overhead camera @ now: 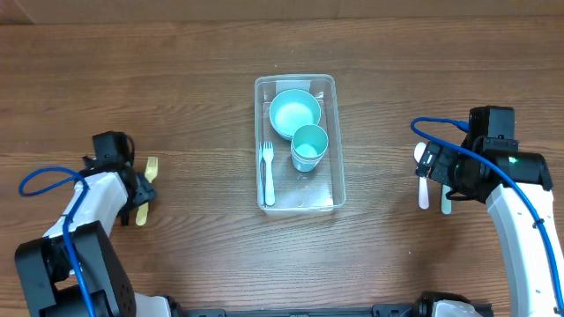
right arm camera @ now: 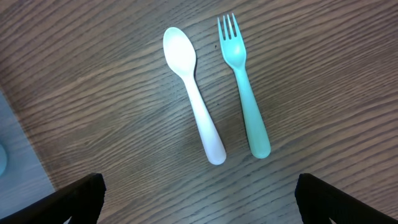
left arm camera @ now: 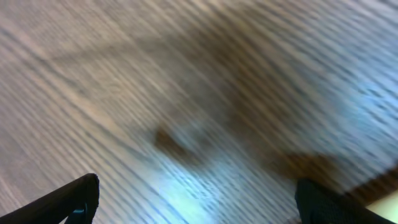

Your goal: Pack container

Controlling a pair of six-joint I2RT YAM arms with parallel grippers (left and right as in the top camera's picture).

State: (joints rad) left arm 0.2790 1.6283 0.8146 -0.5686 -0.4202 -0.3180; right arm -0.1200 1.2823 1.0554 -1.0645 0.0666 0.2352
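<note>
- On the wooden table, we see the container well to the left of the right gripper, which is spread wide.
- Below it lie the spoon and the fork, their lengths crossing the finger line.
- The left gripper is spread too, and its view is blurred; overhead clearly shows the yellow utensil beside it.

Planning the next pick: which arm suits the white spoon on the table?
Right. The right gripper hangs open directly above the white spoon and teal fork; the left gripper is beyond the container, by a yellow utensil.
</note>
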